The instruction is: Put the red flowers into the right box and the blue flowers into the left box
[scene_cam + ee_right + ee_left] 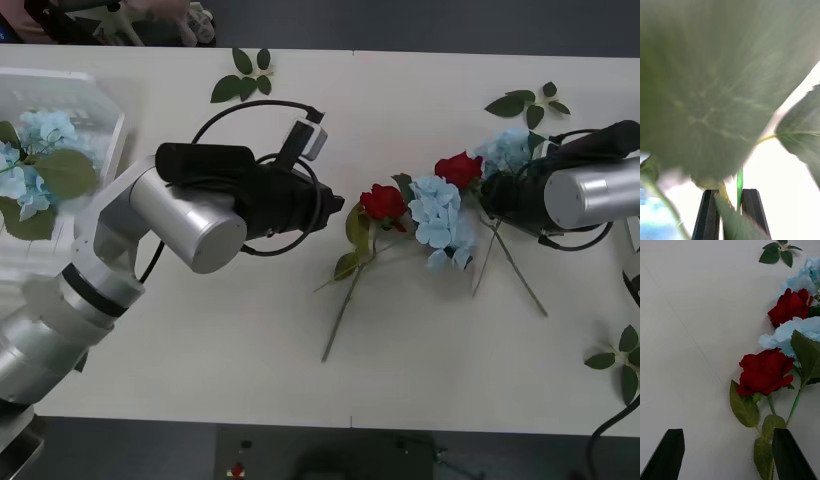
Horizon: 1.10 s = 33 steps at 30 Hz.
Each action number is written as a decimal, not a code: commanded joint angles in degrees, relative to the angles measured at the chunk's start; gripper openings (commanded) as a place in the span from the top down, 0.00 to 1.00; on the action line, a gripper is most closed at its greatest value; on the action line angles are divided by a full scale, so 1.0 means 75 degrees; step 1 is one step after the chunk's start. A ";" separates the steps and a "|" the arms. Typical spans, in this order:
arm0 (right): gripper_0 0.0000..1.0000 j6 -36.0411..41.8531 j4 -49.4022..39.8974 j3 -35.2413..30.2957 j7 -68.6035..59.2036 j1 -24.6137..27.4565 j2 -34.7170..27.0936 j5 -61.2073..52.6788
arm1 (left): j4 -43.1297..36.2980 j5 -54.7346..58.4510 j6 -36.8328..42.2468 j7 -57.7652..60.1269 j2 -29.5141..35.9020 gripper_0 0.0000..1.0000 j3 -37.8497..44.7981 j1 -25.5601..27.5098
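Note:
Mid-table, a red flower [383,201] lies with its stem trailing toward the front edge. My left gripper [337,206] hovers just left of it, open, its fingers [669,453] empty and the rose head [765,371] ahead of them. A second red flower [460,168] lies between two blue flowers [440,215] [506,150]. My right gripper [488,198] is in among this bunch, its black fingers [707,215] partly open around a thin green stem [739,183] under a large leaf. The left box [108,128] at the far left holds blue flowers [45,128]. A thin pale edge of the right box [634,235] shows far right.
Loose leaf sprigs lie at the back [243,78], back right [525,103] and front right [620,360]. Two long stems [520,270] fan out toward the front from the bunch. Bare tabletop [230,340] stretches in front of the left arm.

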 commanded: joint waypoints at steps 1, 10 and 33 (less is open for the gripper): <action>0.83 0.0164 -0.0838 -0.0497 0.0315 -0.0171 -0.0195 -0.0433 | -0.0846 0.0803 -0.0097 -0.0893 0.0472 0.33 0.0468 0.0157; 0.83 0.0679 -0.1822 -0.1997 0.2319 0.0462 -0.0359 -0.1957 | -0.1678 0.3123 -0.0097 -0.2639 0.0612 0.33 0.1640 0.1060; 0.14 0.0667 -0.1143 -0.0743 0.0714 0.0040 -0.0804 -0.0644 | -0.1619 0.6721 0.1532 -0.5909 0.0436 0.09 0.3597 0.1259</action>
